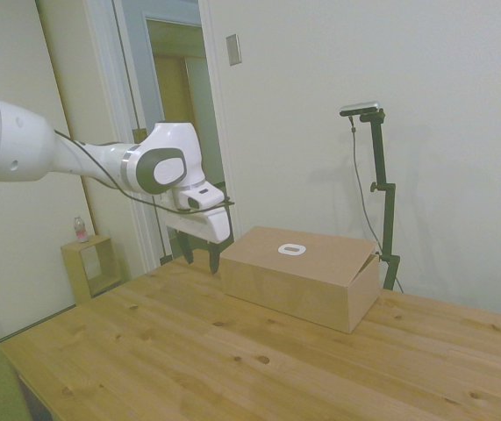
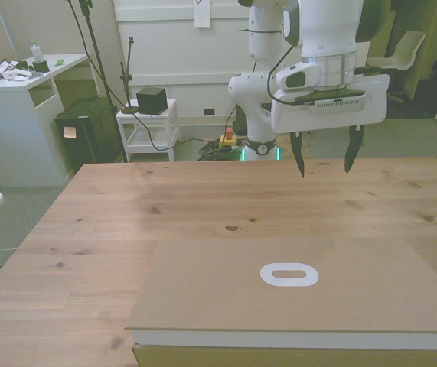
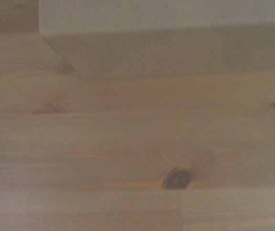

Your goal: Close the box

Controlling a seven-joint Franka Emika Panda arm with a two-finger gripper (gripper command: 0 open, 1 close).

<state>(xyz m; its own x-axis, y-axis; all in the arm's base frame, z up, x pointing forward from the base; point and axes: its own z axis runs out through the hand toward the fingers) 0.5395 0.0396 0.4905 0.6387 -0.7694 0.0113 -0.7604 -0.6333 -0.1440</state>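
Seemingly light and stiff, the box (image 1: 303,276) sits just beyond the spread, empty fingers (image 2: 299,160); its flap lid (image 2: 302,287) would take a downward press, not a grasp.

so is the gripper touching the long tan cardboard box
Apart. The front view shows the gripper hanging open above bare table, well behind the long tan cardboard box.

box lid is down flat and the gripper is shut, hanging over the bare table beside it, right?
Not quite: the gripper is open, its two fingers hanging well apart in the front view. The box has its lid slightly raised, not down flat, but the gripper hangs over bare table beside it.
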